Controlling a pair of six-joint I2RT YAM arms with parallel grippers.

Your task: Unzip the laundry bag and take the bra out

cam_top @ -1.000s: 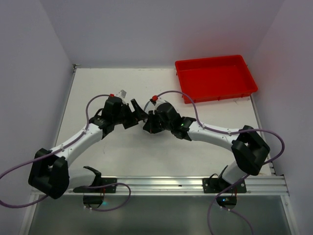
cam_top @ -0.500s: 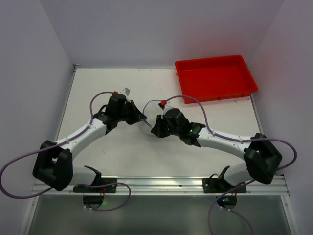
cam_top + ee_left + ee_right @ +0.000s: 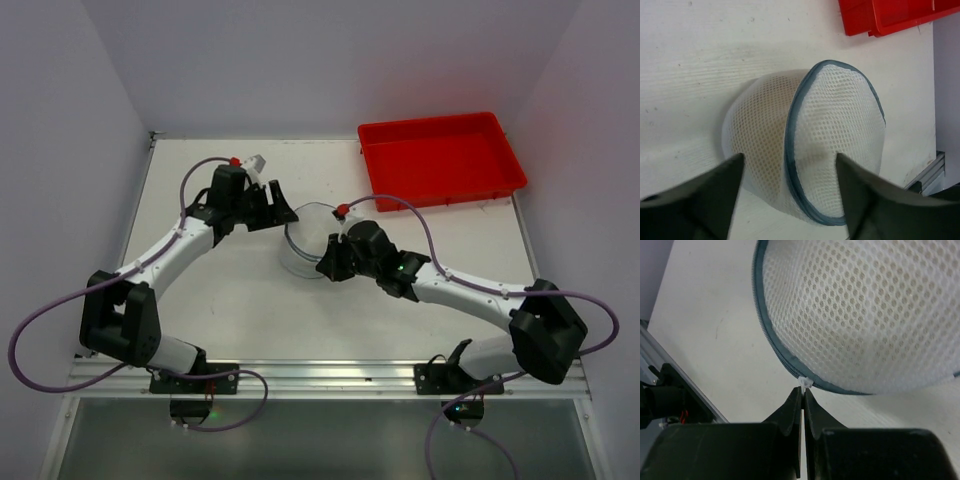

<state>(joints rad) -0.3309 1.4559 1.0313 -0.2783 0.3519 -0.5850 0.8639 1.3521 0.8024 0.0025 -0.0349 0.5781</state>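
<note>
The laundry bag (image 3: 304, 236), a round white mesh pouch with a blue-grey zipper band, lies mid-table. In the left wrist view the laundry bag (image 3: 815, 145) stands on edge, with a pale tan shade showing through the mesh; the bra itself is hidden inside. My left gripper (image 3: 281, 213) is open at the bag's far left side, and its fingers (image 3: 715, 195) straddle the bag without touching it. My right gripper (image 3: 803, 390) is shut on the small white zipper pull (image 3: 804, 383) at the bag's near edge. It also shows in the top view (image 3: 326, 267).
A red rectangular tray (image 3: 441, 160) stands at the back right, and its corner shows in the left wrist view (image 3: 890, 15). The metal rail (image 3: 330, 375) runs along the near table edge. Walls close in the left, right and back sides.
The left gripper has moved a little farther back and the right gripper has shifted right and nearer. The bag, hidden under both grippers before, now shows between them.
</note>
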